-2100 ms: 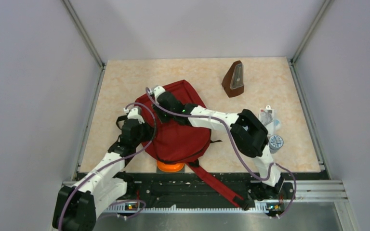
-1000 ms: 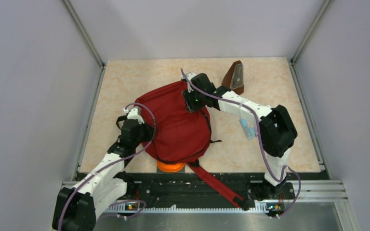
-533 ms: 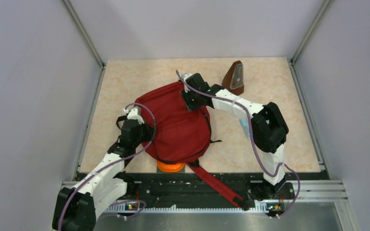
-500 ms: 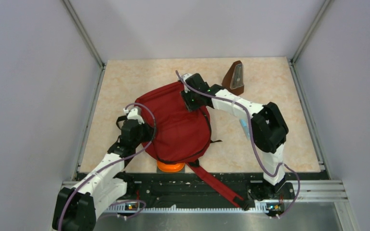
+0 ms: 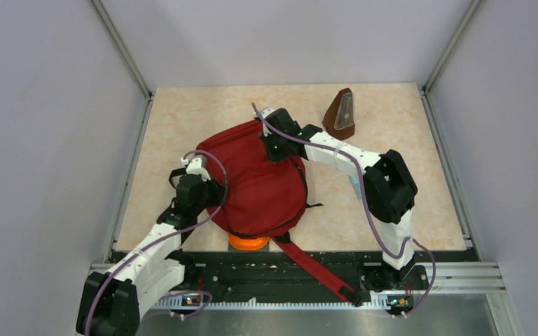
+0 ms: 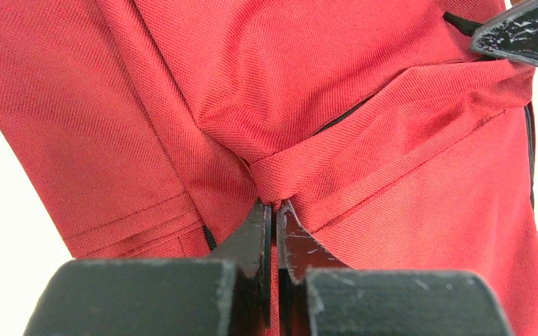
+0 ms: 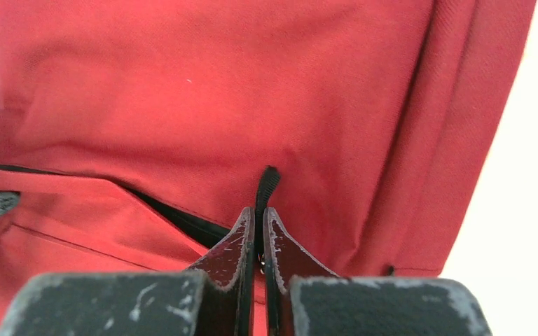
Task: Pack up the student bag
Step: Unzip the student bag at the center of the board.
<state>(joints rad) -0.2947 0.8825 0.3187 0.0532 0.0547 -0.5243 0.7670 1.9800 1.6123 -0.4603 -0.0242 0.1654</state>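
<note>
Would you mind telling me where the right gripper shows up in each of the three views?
Top external: the right gripper is near the centre, at the far edge of the bag.
Left wrist: only one black finger of it shows, in the top right corner.
Right wrist: bottom centre, shut on the black zipper pull.
Shared landmark: the red bag fabric, under the gripper in every view.
</note>
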